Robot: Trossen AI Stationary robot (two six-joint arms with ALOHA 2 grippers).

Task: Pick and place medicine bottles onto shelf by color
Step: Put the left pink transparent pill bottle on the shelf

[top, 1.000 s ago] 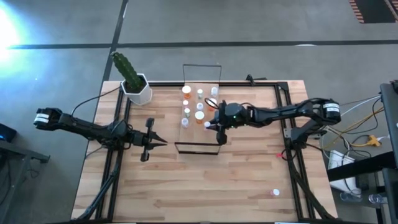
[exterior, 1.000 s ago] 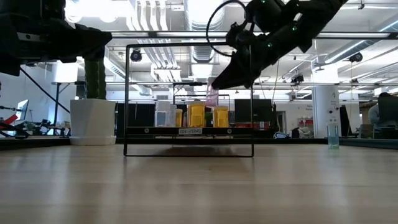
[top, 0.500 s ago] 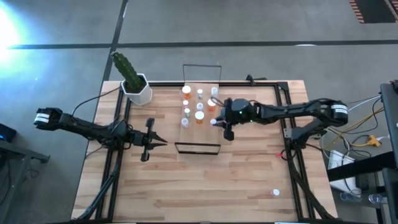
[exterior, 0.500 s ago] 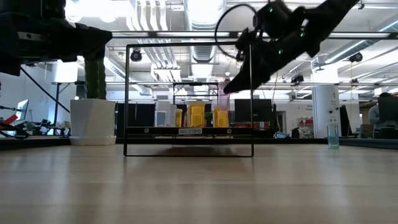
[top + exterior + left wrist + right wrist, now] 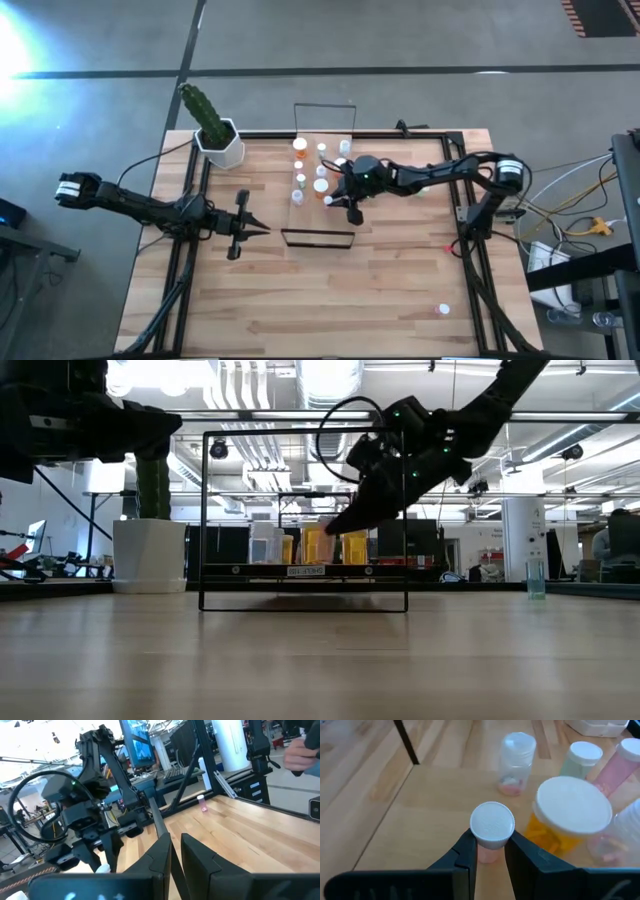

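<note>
High view: most medicine bottles (image 5: pixel 320 185) already parked on the shelf (image 5: pixel 322 222), clustered at its cactus-side end, roughly eight or nine white caps counted, exact number hard to read. Right hand (image 5: pixel 349 203) over the shelf just beside that cluster, on the side away from the cactus (image 5: pixel 203 112). Left hand (image 5: pixel 252 229) idle over the counter (image 5: pixel 380 290), off the shelf on the cactus side, fingers pressed together, nothing in them. Two stray bottles (image 5: pixel 443 310) left on the counter, one well away from the shelf toward the near right corner, a green one right of the shelf, partly behind the right arm; likely the last picks still to do, judging from this view. Low view: orange bottles (image 5: pixel 316 545) and a clear one lined up on the shelf, right hand dipping down among them; carried item hidden behind the fingers here. Left wrist view: left fingers closed and empty; a small pink bottle (image 5: pixel 202 803) standing alone on the counter far from the shelf, apparently the near right stray. Right wrist view: right hand pinching a pink bottle (image 5: pixel 491 832) under its white cap, held just over the shelf board, not released yet. Near it on the shelf: a big-capped orange bottle (image 5: pixel 567 817), a clear bottle (image 5: pixel 516 762), a pale green bottle (image 5: pixel 580 759), another pink one (image 5: pixel 622 767). Estimate: mostly done; remaining work looks like setting this pink bottle down by the pink ones, then fetching the two strays.
</note>
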